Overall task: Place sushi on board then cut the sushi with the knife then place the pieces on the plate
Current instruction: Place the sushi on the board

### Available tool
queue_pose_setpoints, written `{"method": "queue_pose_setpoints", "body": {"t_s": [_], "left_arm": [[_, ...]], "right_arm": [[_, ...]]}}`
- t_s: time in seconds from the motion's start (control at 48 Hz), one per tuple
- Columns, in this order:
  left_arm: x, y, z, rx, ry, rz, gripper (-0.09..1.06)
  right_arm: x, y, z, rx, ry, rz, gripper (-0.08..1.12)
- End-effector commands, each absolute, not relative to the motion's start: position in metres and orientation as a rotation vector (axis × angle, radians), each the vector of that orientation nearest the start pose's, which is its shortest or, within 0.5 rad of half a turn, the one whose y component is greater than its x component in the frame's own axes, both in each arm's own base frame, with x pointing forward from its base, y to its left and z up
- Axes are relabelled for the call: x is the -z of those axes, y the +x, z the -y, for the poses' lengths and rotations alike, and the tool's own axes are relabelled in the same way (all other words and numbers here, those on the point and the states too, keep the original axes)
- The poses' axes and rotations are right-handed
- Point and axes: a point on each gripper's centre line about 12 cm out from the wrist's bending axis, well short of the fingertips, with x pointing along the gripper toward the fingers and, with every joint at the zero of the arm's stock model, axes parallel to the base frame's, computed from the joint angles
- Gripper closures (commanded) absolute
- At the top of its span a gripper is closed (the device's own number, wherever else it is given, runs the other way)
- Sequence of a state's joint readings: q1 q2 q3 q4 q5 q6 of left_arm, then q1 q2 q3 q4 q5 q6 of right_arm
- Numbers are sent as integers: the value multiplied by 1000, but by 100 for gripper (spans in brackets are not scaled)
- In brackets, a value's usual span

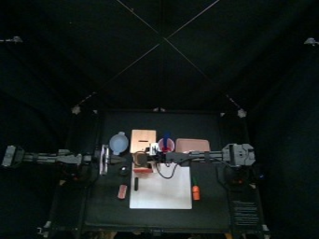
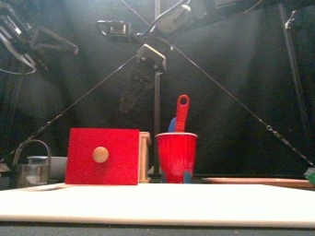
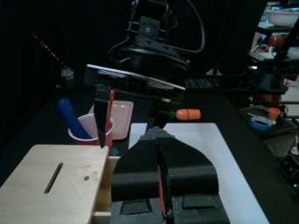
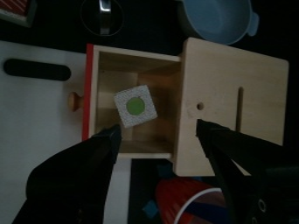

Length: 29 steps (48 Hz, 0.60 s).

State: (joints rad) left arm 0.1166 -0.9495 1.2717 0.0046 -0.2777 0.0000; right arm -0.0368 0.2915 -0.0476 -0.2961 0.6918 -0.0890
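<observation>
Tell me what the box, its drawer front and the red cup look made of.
The box looks like pale, unfinished wood, with faint grain showing. The drawer front is matte red, probably painted wood, and has a bare wooden knob. The cup is smooth red with a slight sheen, so it is likely plastic.

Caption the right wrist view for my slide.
Open right gripper above the sushi in the wooden box's open drawer.

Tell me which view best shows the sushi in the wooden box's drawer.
The right wrist view: it looks into the open drawer, where the sushi shows a white face with a green centre. The front view shows only the red drawer front; the top and left wrist views do not show it.
</observation>
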Motion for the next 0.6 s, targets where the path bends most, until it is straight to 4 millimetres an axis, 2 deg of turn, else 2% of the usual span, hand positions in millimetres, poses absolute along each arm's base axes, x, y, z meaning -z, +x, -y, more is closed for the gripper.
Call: {"method": "queue_pose_setpoints", "body": {"t_s": [0.021, 0.188, 0.417, 0.604], "left_arm": [[-254, 192, -32, -166, -23, -32, 92], [-253, 192, -34, -183, -44, -30, 92], [-253, 192, -35, -184, -48, -31, 92], [-253, 191, -35, -186, -54, -28, 92]], "right_arm": [[-248, 510, 40, 73, -409, -898, 7], [-236, 514, 33, 60, -468, -921, 7], [-230, 516, 34, 57, -487, -932, 7], [-215, 517, 34, 5, -534, -966, 8]]}}
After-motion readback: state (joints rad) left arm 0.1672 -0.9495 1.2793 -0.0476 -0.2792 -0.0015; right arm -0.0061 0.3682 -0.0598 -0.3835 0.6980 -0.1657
